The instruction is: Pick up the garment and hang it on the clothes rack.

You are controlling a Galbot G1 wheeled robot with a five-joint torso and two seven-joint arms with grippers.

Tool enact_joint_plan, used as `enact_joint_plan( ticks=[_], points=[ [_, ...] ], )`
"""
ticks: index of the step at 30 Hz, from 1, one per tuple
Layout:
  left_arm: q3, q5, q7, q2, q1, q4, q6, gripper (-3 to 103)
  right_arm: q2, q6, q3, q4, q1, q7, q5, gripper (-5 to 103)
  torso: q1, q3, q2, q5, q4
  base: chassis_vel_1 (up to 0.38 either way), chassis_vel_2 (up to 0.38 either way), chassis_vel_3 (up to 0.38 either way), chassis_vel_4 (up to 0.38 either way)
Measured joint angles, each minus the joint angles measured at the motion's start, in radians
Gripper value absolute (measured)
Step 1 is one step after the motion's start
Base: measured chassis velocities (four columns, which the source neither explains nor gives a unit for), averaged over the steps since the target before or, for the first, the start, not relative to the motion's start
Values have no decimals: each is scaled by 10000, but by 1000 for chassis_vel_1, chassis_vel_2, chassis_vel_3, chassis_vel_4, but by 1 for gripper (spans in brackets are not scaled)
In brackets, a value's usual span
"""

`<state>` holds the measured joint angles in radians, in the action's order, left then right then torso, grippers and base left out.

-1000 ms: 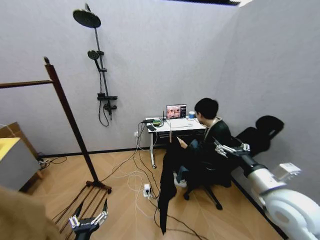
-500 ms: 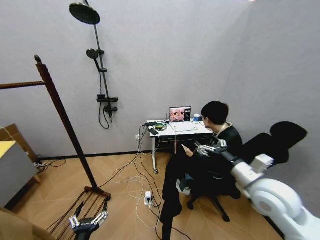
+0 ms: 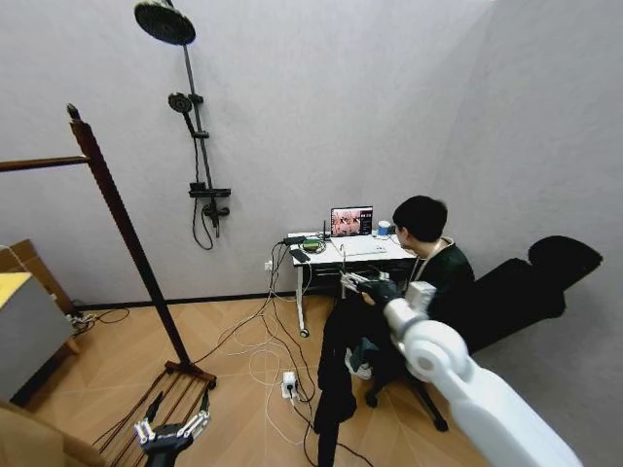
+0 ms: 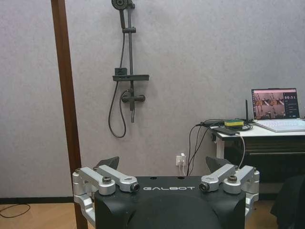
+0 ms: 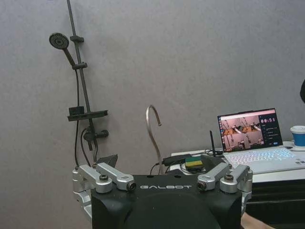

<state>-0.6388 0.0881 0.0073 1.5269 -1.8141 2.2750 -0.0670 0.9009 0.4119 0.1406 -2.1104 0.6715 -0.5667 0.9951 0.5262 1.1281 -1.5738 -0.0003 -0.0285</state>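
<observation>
- The clothes rack [image 3: 122, 229] stands at the left, its bar bare, one post in front of the grey wall.
- The left gripper [image 3: 173, 428] hangs low near the rack's foot, fingers spread wide, holding nothing.
- The garment [image 3: 336, 375] hangs in the air right of centre, well apart from the rack.
- The right gripper [image 3: 356, 283] is open at its hanger; the hook [image 5: 153, 131] rises just above this gripper.

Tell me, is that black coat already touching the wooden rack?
Apart. The head view shows the garment held up by the seated person near the desk, with open floor between it and the clothes rack off to the left.
</observation>
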Motion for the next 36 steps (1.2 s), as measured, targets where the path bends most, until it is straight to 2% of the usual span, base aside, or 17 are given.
enact_joint_plan(
  ticks=[6,14,15,16,18,21,23,26,27,28,30,32,33,36],
  points=[
    [0,0,0,0,0,0,0,100,616,303,-1112,459,-726,-1103,-12,97,0,1,1,2,1,0,0,0,0],
    [0,0,0,0,0,0,0,100,823,326,-1524,976,-878,-1582,-181,88,0,0,0,3,0,0,0,0,0],
    [0,0,0,0,0,0,0,100,838,320,-1546,1023,-870,-1626,-217,83,-1,0,0,3,-1,0,0,0,0],
    [0,0,0,0,0,0,0,100,838,320,-1546,1023,-870,-1626,-217,83,-1,0,0,3,-1,0,0,0,0],
    [0,0,0,0,0,0,0,100,838,296,-1558,1041,-845,-1684,-293,72,0,0,-1,3,0,0,0,0,0],
    [0,0,0,0,0,0,0,100,795,266,-1558,1036,-828,-1690,-390,66,-1,0,-1,3,-1,0,0,0,0],
    [0,0,0,0,0,0,0,100,770,249,-1540,1010,-825,-1691,-419,56,-1,0,-1,3,-1,0,0,0,0],
    [0,0,0,0,0,0,0,100,775,245,-1524,1010,-829,-1708,-425,50,-1,0,-1,3,-2,0,0,0,0],
    [0,0,0,0,0,0,0,100,803,245,-1516,1021,-838,-1729,-432,44,-1,0,-1,3,-3,0,0,0,0],
    [0,0,0,0,0,1,0,100,825,244,-1516,1035,-841,-1733,-472,34,-1,0,-1,3,-3,0,0,0,0],
    [0,0,0,0,0,0,0,100,830,240,-1516,1049,-841,-1728,-532,34,-1,0,-1,3,-2,0,0,0,0],
    [0,0,0,0,-1,0,0,100,805,208,-1483,1060,-836,-1703,-569,24,-1,0,-1,3,-5,0,0,0,0],
    [0,0,0,0,-1,0,0,100,805,208,-1483,1060,-836,-1703,-569,24,-1,0,-1,3,-5,0,0,0,0],
    [0,0,0,0,0,0,0,100,731,161,-1384,1062,-789,-1658,-567,14,0,1,-1,4,-6,0,0,0,0]
  ],
)
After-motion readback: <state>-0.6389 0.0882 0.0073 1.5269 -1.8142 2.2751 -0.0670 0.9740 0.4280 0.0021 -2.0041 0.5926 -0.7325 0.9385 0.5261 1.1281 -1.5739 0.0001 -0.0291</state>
